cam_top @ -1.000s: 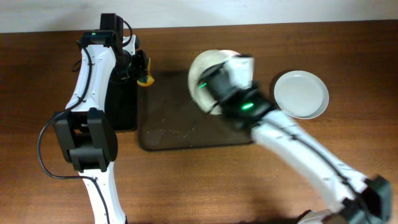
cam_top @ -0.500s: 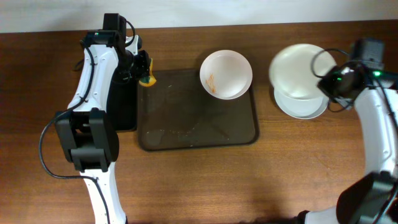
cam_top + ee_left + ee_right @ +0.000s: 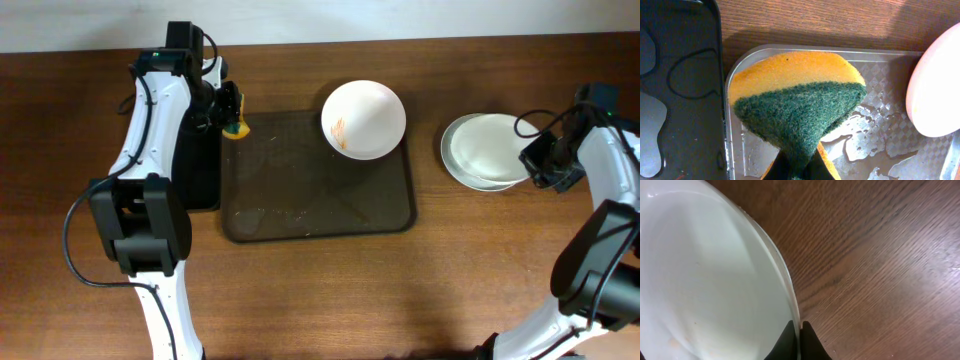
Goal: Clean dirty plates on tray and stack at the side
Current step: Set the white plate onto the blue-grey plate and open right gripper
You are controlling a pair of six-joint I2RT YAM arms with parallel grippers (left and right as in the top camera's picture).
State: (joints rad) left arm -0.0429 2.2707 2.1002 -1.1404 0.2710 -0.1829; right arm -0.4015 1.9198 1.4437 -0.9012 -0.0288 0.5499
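A white plate [image 3: 364, 119] with orange smears sits at the far right corner of the dark tray [image 3: 300, 215]; its edge shows in the left wrist view [image 3: 935, 90]. Two clean plates [image 3: 485, 150] are stacked on the table right of the tray. My right gripper [image 3: 535, 163] is shut on the rim of the top plate [image 3: 715, 275], its fingers [image 3: 799, 332] pinching the edge. My left gripper [image 3: 230, 115] is shut on a yellow and green sponge [image 3: 797, 107], held over the tray's far left corner [image 3: 747, 60].
A black bin [image 3: 195, 165] with water in it stands against the tray's left side and shows in the left wrist view [image 3: 675, 90]. The tray floor [image 3: 880, 135] is wet. Bare wooden table lies around the plate stack [image 3: 880, 255].
My right arm carried a plate from over the tray to the right and lowered it onto the plate at the side. The left arm and sponge stayed still.
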